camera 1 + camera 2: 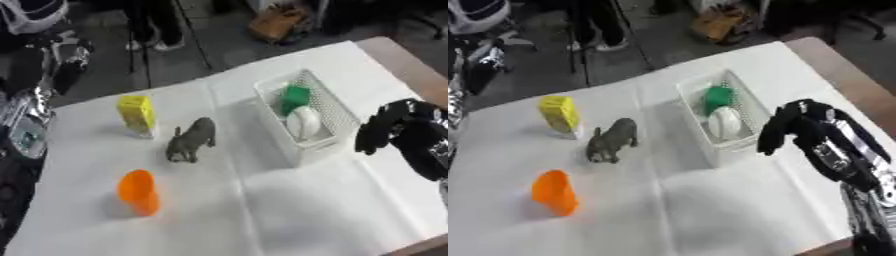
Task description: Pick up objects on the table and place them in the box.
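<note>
A white mesh box (329,107) stands right of centre on the white-covered table (289,210), holding a green thing (295,97) and a white round thing (304,122). On the cloth to its left stand a grey toy animal (192,140), a yellow carton (136,114) and an orange cup (139,192). My right hand (798,125) hangs just right of the box, its fingers curled downward and holding nothing. My left arm (35,107) shows at the left edge; its hand is raised near the table's far left corner.
The table's bare brown edge (411,65) runs along the right side. Beyond the far edge lie dark floor, a person's legs (157,25) and a brown bag (278,22). Open cloth lies in front of the box.
</note>
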You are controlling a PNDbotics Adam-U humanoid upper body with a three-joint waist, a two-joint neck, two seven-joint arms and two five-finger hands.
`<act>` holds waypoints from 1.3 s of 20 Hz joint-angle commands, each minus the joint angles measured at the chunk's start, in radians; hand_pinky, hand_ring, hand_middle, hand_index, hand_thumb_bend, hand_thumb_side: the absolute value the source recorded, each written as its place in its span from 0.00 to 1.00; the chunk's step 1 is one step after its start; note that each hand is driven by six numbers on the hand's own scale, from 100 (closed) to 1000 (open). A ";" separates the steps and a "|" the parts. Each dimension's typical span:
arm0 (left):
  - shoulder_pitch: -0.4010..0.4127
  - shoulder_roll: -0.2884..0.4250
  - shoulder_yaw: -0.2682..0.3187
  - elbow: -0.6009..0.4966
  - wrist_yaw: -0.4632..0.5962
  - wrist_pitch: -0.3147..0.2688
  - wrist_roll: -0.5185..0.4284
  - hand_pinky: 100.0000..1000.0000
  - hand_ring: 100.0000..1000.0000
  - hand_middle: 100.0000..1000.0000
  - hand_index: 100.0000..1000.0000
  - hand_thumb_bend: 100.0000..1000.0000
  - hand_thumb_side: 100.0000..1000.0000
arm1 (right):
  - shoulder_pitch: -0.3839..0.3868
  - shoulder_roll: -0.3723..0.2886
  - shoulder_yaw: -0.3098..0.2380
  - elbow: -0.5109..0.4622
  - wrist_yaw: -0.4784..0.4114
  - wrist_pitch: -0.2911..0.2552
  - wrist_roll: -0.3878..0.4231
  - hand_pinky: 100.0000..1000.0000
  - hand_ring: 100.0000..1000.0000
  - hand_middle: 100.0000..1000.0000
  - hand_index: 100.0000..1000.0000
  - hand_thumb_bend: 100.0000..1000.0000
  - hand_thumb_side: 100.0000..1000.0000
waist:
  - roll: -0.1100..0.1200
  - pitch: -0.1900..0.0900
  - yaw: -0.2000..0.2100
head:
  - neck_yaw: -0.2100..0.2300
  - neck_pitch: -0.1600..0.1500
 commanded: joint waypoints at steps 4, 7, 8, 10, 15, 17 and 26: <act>0.023 0.077 -0.038 0.095 0.099 0.060 -0.081 0.64 0.75 0.81 0.85 0.39 1.00 | 0.012 -0.020 -0.010 0.002 0.010 -0.002 -0.005 0.41 0.37 0.34 0.63 0.09 0.62 | -0.031 -0.050 0.035 | -0.008 0.032; 0.046 0.077 -0.045 0.148 0.132 0.040 -0.131 0.64 0.75 0.81 0.85 0.39 1.00 | 0.023 -0.017 -0.011 0.007 0.013 -0.003 -0.003 0.40 0.37 0.34 0.63 0.08 0.63 | -0.036 -0.056 0.050 | -0.016 0.041; 0.059 0.076 -0.042 0.148 0.144 0.028 -0.147 0.64 0.75 0.81 0.85 0.39 1.00 | 0.026 -0.015 -0.012 0.009 0.015 -0.003 -0.004 0.40 0.37 0.34 0.63 0.08 0.63 | -0.038 -0.057 0.055 | -0.020 0.043; 0.074 0.072 -0.021 0.120 0.175 0.000 -0.156 0.61 0.73 0.78 0.83 0.37 1.00 | 0.031 -0.015 -0.013 0.009 0.016 -0.007 -0.004 0.40 0.37 0.35 0.63 0.08 0.63 | -0.043 -0.059 0.064 | -0.025 0.044; 0.115 0.059 0.011 -0.011 0.260 -0.085 -0.111 0.58 0.70 0.75 0.81 0.37 1.00 | 0.031 -0.023 -0.018 0.005 0.014 -0.016 -0.010 0.41 0.37 0.35 0.63 0.09 0.62 | -0.048 -0.061 0.078 | -0.030 0.042; 0.132 0.054 0.017 -0.067 0.295 -0.119 -0.078 0.56 0.69 0.74 0.80 0.37 1.00 | 0.029 -0.031 -0.018 0.003 0.009 -0.020 -0.012 0.41 0.37 0.35 0.63 0.09 0.62 | -0.051 -0.060 0.085 | -0.033 0.039; 0.248 0.060 0.005 -0.279 0.457 -0.224 -0.009 0.54 0.66 0.72 0.79 0.38 1.00 | 0.024 -0.044 -0.020 0.000 0.003 -0.028 -0.017 0.41 0.37 0.36 0.64 0.10 0.61 | -0.053 -0.056 0.096 | -0.029 0.047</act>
